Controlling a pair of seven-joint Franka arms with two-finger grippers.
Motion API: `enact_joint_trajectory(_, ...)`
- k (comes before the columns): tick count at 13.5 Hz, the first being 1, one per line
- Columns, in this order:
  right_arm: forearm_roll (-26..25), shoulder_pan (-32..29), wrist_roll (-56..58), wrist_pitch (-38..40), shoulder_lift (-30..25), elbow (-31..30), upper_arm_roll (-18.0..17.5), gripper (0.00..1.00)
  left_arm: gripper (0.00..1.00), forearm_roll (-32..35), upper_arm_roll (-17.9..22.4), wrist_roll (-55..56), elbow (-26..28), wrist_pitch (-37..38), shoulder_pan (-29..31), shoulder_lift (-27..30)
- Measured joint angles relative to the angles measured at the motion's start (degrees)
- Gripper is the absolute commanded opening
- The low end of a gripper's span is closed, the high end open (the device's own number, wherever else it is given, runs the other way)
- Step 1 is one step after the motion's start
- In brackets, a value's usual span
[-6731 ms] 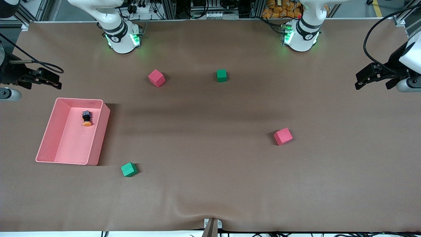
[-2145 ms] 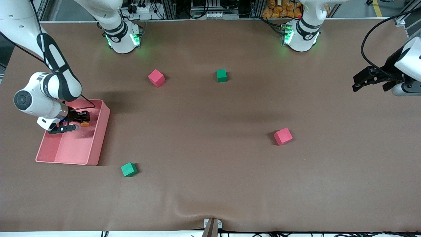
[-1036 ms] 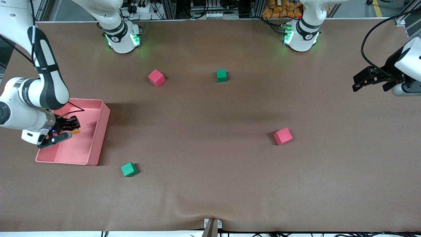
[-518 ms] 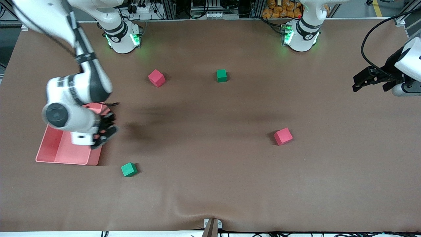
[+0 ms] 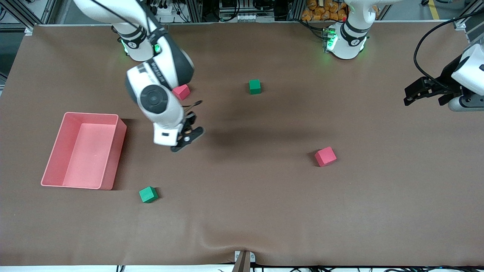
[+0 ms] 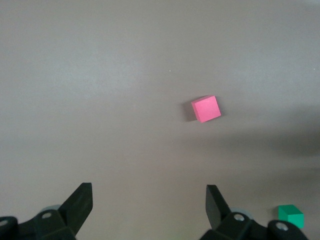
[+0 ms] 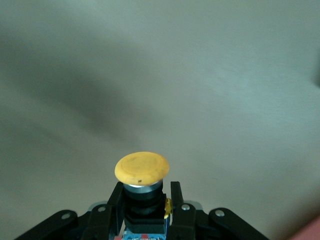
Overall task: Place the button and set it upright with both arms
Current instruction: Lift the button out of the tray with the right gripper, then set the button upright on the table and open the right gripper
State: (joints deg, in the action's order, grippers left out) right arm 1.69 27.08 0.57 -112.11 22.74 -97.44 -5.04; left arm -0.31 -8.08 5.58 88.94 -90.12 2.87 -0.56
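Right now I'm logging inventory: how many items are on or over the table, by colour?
Red cubes: 2
Green cubes: 2
Pink bin: 1
Orange-capped button: 1, in the right claw
Total: 6

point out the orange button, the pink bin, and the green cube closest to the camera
button point(image 7: 142, 167), right wrist view, on its round orange cap.
pink bin point(image 5: 110, 161), front view, on the side wall toward the table's middle.
green cube point(image 5: 148, 194), front view, on its top face.
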Motion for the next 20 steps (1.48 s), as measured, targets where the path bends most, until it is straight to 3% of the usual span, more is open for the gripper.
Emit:
enact_joint_trajectory(3, 2.73, 3.64, -9.75, -3.78, 4.64, 3.33, 0.06, 0.00, 1.00, 0.00, -0.03, 0.00, 0.00, 0.00, -0.04, -0.11)
enact_joint_trajectory(8, 2.81, 9.23, -27.35, -15.95, 14.22, 6.55, 0.20, 0.00, 1.00, 0.00, -0.04, 0.00, 0.00, 0.00, -0.04, -0.19)
enact_joint_trajectory(12, 3.79, 11.03, -33.45, -18.24, 20.13, 11.32, -0.01, 0.00, 1.00, 0.00, -0.07, 0.00, 0.02, 0.00, -0.09, -0.24)
enact_joint_trajectory(14, 4.23, 14.17, -37.58, -23.37, 23.25, 12.48, -0.11, 0.00, 1.00, 0.00, -0.09, 0.00, 0.03, 0.00, -0.11, -0.26)
enact_joint_trajectory(15, 4.23, 15.68, -39.26, -25.45, 25.01, 13.43, -0.10, 0.05, 1.00, 0.00, -0.10, 0.00, 0.04, 0.00, -0.12, -0.27)
enact_joint_trajectory(16, 4.23, 16.63, -40.07, -26.48, 26.37, 14.55, 0.03, 0.26, 1.00, 0.00, -0.11, 0.00, 0.05, 0.01, -0.13, -0.29)
enact_joint_trajectory(17, 4.23, 16.93, -40.32, -26.40, 26.89, 15.49, 0.12, 0.73, 1.00, 0.00, -0.12, 0.00, 0.07, 0.01, -0.14, -0.32)
enact_joint_trajectory(18, 4.23, 16.89, -40.35, -26.29, 27.08, 15.99, 0.21, 1.00, 1.00, 0.00, -0.13, -0.05, 0.08, 0.01, -0.16, -0.34)
enact_joint_trajectory(20, 4.23, 16.84, -40.36, -26.30, 27.20, 16.26, 0.49, 1.00, 1.00, 0.00, -0.15, -0.30, 0.08, 0.02, -0.24, -0.34)
